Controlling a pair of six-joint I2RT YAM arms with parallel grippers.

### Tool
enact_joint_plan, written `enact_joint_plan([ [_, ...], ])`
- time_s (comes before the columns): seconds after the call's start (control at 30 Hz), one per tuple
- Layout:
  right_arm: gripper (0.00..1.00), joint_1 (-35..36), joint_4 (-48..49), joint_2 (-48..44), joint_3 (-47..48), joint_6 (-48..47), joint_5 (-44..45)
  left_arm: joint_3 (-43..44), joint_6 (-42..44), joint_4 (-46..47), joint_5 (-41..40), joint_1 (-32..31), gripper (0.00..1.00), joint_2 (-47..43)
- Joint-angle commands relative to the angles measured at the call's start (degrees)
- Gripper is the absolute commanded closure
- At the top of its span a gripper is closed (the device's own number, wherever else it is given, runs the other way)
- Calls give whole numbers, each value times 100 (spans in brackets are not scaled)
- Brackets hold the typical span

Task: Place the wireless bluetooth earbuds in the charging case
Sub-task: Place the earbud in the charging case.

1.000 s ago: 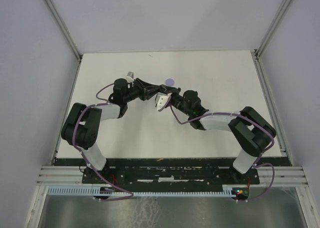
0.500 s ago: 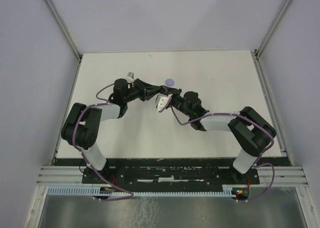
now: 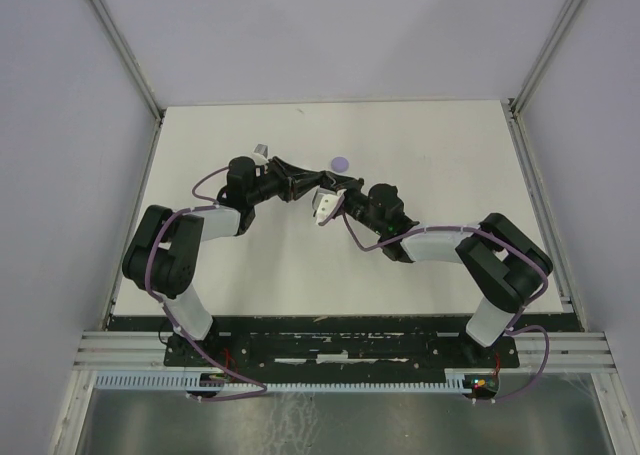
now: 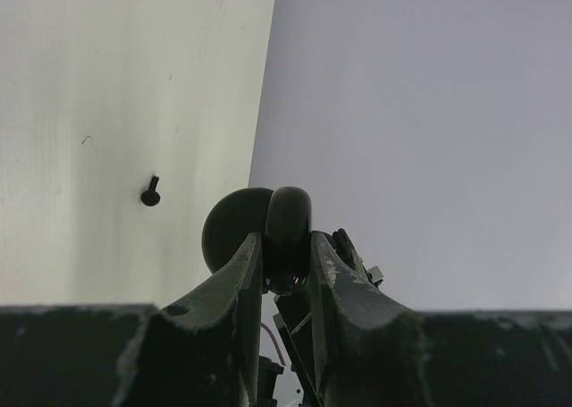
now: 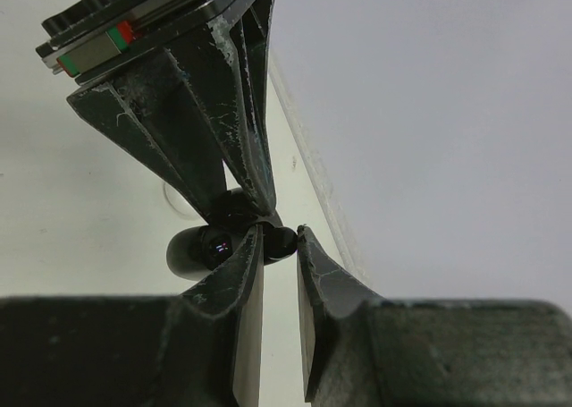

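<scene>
Left gripper nearer charging case point(image 4: 288, 215)

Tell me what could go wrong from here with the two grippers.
The left gripper pinches the black case only between its tips, so a push from the right gripper could knock it loose. In the right wrist view both grippers' fingers nearly touch, so they may collide.

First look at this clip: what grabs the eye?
The two grippers meet tip to tip above mid-table: the left gripper is clamped on a black case, and the right gripper noses up to it with a small black piece at its fingertips. Beyond them a lilac puck lies on the table, and one black earbud lies alone.
</scene>
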Motion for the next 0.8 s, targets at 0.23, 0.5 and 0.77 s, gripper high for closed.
enact_joint_plan([
  [0.23,98,18,133,-235,-72,53,-190,352,-324,394,143,-6,97,-14],
  [0.5,98,16,69,-202,-62,-89,-61,333,-366,430,160,-10,97,-71],
  [0.77,98,17,53,-226,-165,-499,109,349,-432,471,168,-6,97,-77],
])
